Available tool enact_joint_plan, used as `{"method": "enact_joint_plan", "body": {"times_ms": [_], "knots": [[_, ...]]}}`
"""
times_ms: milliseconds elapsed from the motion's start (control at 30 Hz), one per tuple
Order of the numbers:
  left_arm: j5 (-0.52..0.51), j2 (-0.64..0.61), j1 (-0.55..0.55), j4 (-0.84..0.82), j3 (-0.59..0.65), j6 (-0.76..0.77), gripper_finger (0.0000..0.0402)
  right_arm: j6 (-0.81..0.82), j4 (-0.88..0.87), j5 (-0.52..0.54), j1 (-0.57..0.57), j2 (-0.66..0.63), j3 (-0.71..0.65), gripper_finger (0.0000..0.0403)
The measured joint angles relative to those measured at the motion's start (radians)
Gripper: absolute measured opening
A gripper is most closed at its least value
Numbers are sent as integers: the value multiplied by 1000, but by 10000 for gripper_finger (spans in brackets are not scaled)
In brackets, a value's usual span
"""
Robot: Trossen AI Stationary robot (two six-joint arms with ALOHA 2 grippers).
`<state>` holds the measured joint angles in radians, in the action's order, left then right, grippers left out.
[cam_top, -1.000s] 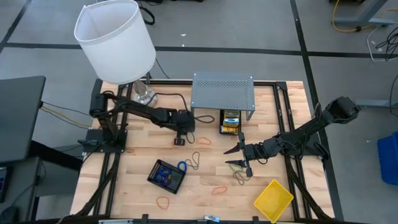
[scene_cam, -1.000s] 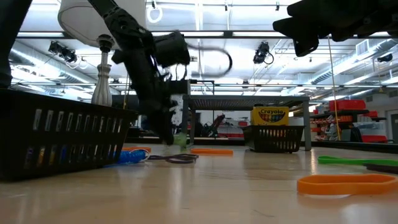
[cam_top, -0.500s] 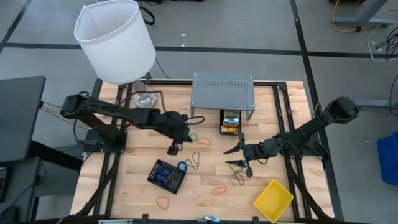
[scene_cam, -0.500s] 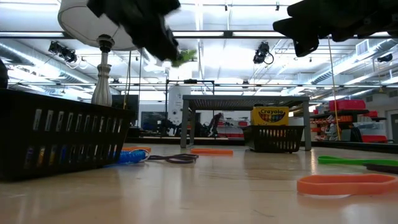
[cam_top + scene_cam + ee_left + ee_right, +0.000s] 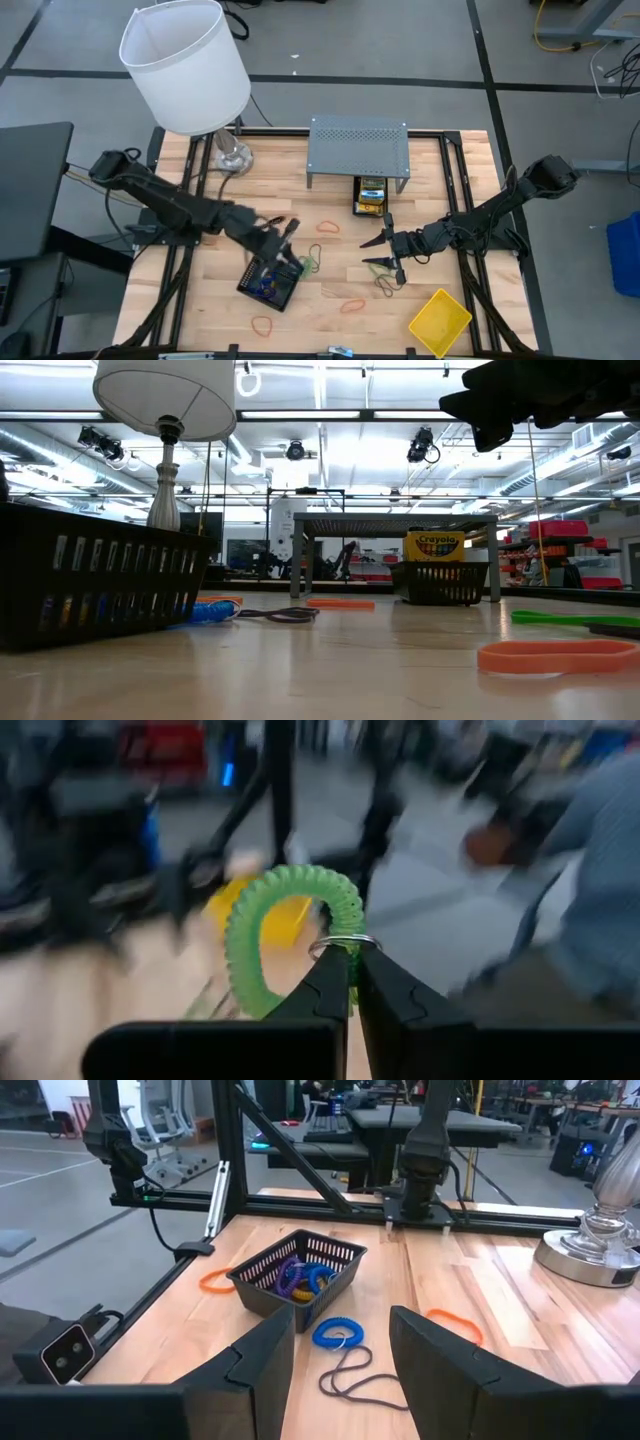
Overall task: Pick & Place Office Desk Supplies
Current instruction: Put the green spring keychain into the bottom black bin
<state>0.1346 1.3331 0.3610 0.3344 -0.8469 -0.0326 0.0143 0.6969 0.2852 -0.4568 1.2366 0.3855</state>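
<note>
Green coil loop [image 5: 290, 935] pinched in left end effector [image 5: 352, 982] | right end effector [image 5: 340, 1342] spread, empty

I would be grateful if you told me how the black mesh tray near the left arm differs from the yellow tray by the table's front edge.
The black mesh tray has open, slotted walls; the yellow tray looks solid. The black mesh tray already holds blue and purple coiled loops, while the yellow tray appears empty. The left pincer, shut on a green coiled loop, hangs over the black mesh tray; the yellow tray has no pincer above it. Both are small, roughly square, and sit skewed on the wooden table.
</note>
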Motion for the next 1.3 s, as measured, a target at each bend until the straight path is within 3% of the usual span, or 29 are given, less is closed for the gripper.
{"method": "enact_joint_plan", "body": {"times_ms": [133,367,600,867,1167,1300], "knots": [[-30,0,48,301,163,81,10,5,-4,0,0,0,0,172],[-178,1,129,360,344,225,10,5,-4,0,0,0,0,172],[-188,0,227,266,409,384,10,15,-5,0,0,0,0,172],[-228,0,321,17,414,563,10,15,-6,0,0,0,0,172],[-243,0,275,-187,414,632,12,16,-6,0,0,0,0,172],[-203,0,253,-202,414,619,60,16,-6,0,0,0,0,172]]}}
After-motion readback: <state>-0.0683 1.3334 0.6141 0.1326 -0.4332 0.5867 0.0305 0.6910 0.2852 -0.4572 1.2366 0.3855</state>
